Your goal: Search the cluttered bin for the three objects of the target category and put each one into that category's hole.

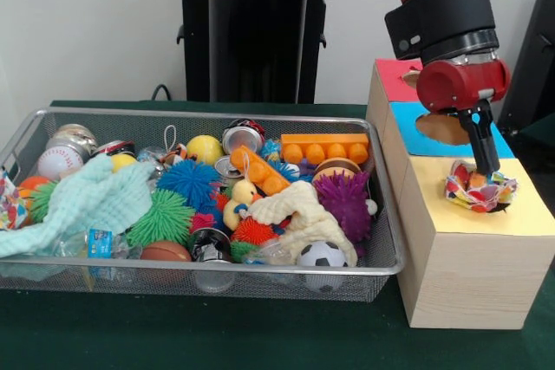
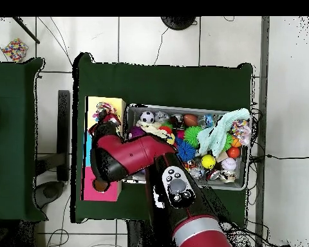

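A crumpled cloth with a colourful pattern (image 1: 479,190) lies over the hole in the yellow top (image 1: 525,214) of the wooden box. My gripper (image 1: 491,171) comes down from above, its narrow black fingers (image 1: 482,140) together and their tips buried in that cloth. In the overhead view the cloth (image 2: 107,114) shows at the yellow end (image 2: 115,103) of the box, and the red arm (image 2: 128,157) hides the gripper. The wire bin (image 1: 217,114) to the left holds a mint cloth (image 1: 95,201) and a cream cloth (image 1: 303,218) among toys.
The box also has a blue section (image 1: 416,140) and a red section (image 1: 395,75), each with a hole. The bin is packed with spiky balls, cans, a soccer ball (image 1: 322,255) and an orange brick (image 1: 324,146). Another patterned cloth (image 2: 15,48) lies on the floor.
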Robot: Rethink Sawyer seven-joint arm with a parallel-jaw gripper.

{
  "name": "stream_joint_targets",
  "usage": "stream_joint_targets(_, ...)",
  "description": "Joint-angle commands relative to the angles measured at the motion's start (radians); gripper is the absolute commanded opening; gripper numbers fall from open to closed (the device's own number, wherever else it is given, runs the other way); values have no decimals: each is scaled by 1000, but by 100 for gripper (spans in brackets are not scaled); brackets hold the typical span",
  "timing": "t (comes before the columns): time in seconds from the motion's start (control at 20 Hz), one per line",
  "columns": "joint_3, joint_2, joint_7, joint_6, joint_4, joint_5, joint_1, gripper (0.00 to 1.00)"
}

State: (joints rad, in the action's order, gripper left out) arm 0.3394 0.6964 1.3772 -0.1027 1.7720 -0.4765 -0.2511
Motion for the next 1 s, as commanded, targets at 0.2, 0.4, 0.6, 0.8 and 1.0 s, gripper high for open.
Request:
stream_joint_targets(0.2,-139,-59,86,216,-130,15,42,0)
stream_joint_targets(0.4,-176,-73,92,234,-151,5,69,0)
stream_joint_targets(0.6,-216,-101,112,221,-172,1,99,0)
stream_joint_targets(0.8,-285,-158,132,204,-217,6,150,0)
stream_joint_targets(1.0,-334,-195,139,258,-248,26,190,0)
